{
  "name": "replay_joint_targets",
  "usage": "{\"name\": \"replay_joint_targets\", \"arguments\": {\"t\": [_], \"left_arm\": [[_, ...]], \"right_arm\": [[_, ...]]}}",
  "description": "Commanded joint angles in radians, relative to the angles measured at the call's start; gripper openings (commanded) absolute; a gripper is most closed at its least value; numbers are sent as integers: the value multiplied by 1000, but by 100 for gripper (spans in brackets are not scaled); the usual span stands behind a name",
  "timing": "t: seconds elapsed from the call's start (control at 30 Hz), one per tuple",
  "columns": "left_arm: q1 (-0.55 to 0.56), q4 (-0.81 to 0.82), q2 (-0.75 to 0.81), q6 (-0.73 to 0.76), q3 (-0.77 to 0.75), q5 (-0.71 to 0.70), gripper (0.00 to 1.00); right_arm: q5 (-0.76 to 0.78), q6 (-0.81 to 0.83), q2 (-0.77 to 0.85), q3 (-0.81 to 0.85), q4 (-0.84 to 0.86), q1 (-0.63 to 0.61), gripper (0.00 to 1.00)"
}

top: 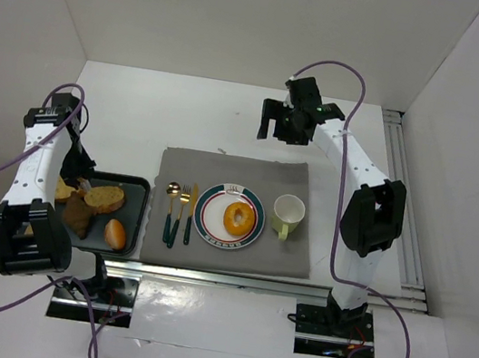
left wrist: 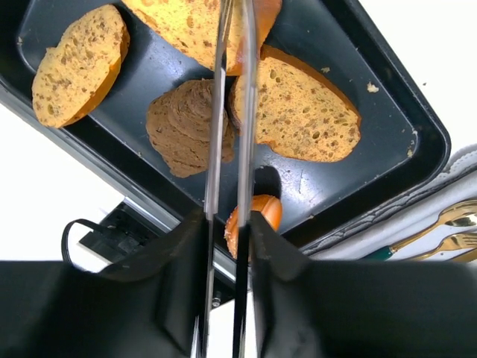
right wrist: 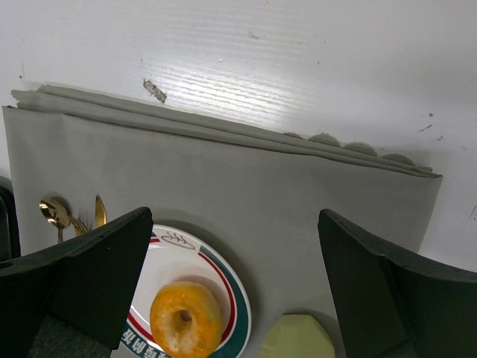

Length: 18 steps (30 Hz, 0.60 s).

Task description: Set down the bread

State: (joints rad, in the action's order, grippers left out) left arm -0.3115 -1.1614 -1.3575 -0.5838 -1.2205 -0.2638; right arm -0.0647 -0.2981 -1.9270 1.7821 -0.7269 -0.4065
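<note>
A black tray (top: 137, 185) at the left holds several bread pieces: a tan slice (top: 105, 198), a dark brown piece (top: 79, 215), a small orange bun (top: 115, 234). In the left wrist view the tray (left wrist: 395, 97) shows the tan slice (left wrist: 305, 112), the dark piece (left wrist: 182, 127) and the bun (left wrist: 264, 212). My left gripper (top: 83, 180) hovers over the tray, its black fingers holding a pair of thin metal tongs. A ring-shaped bread (top: 238, 218) lies on the striped plate (top: 208, 200). My right gripper (top: 284, 122) is open and empty, raised over the mat's far edge.
A grey mat (top: 240, 175) carries the plate, a pale green cup (top: 288, 215) to its right, and a gold spoon (top: 170, 209), fork (top: 180, 215) and knife (top: 190, 212) to its left. White walls enclose the table. A rail (top: 406, 198) runs along the right side.
</note>
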Motion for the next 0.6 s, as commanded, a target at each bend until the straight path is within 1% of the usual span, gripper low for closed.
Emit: {"name": "replay_joint_targets", "arguments": {"t": [0.0, 0.03, 0.07, 0.1, 0.13, 0.17, 0.2, 0.27, 0.3, 0.57], "left_arm": [[0, -37, 35, -11, -17, -23, 37], [0, -37, 35, -11, -39, -23, 29], [0, -49, 35, -11, -49, -23, 25], [0, -49, 44, -11, -62, -23, 22], [0, -58, 44, -11, -86, -23, 22], [0, -58, 44, -11, -99, -23, 14], [0, -67, 44, -11, -111, -23, 11], [0, -78, 54, -11, -143, -23, 9], [0, -89, 54, -11, -152, -23, 0], [0, -119, 63, -2, -206, -52, 0]], "right_arm": [[0, 10, -3, 46, -8, -17, 99], [-9, 10, -3, 46, -8, -17, 99], [-9, 10, -3, 46, -8, -17, 99], [-9, 10, -3, 46, -8, -17, 99], [-9, 10, -3, 46, -8, -17, 99], [-9, 10, -3, 46, -8, -17, 99], [-9, 10, -12, 46, -8, -17, 99], [-9, 10, -12, 56, -8, -17, 99], [-9, 10, -12, 65, -8, -17, 99], [-9, 10, -21, 65, -8, -26, 99]]}}
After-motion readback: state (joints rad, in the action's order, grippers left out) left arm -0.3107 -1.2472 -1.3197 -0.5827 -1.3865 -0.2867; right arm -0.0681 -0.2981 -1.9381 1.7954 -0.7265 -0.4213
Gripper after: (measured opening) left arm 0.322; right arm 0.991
